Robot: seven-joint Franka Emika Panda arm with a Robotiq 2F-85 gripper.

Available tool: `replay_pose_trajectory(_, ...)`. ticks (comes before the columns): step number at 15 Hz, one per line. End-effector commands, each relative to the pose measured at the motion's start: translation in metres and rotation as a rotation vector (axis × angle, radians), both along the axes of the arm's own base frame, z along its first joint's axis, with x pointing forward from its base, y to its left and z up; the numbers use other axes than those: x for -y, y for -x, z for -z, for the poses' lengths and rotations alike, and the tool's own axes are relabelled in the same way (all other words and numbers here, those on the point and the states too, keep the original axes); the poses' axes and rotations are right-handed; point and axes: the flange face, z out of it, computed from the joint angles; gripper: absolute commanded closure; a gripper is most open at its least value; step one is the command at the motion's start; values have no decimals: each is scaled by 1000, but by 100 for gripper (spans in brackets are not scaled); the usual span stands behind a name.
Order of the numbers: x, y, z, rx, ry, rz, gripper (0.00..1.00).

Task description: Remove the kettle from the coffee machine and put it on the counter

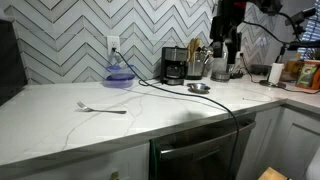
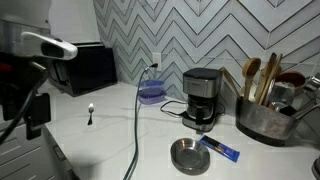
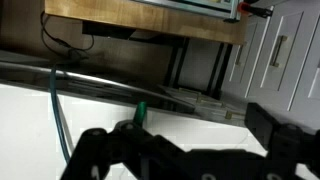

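In the wrist view the pincer [image 3: 200, 135] has its dark fingers [image 3: 110, 152] spread wide, with nothing between them and nothing touched; below it lie white tabletop and a thin cable [image 3: 55, 110]. In an exterior view the kettle [image 2: 199, 113] sits inside the coffee machine [image 2: 203, 95], which stands on the tabletop [image 2: 100, 140] against the chevron-tiled wall, well apart from the pincer. A purple bowl [image 2: 152, 92] stands just beside the machine, and a shallow steel dish [image 2: 188, 155] and a blue packet [image 2: 220, 149] lie in front of it. A pot of wooden utensils [image 2: 262, 112] is near its other side, and a black cable [image 2: 137, 120] runs across the tabletop.
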Motion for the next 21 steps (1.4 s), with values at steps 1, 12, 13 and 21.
replay_pose_trajectory(1, 0, 0, 0, -1, 0, 0, 0)
replay_pose_trajectory(12, 3, -7, -1, 10, -10, -5, 0)
replay_pose_trajectory(13, 8, -17, -1, 34, -3, 5, 0)
replay_pose_trajectory(21, 57, -122, -6, 338, 143, -72, 0)
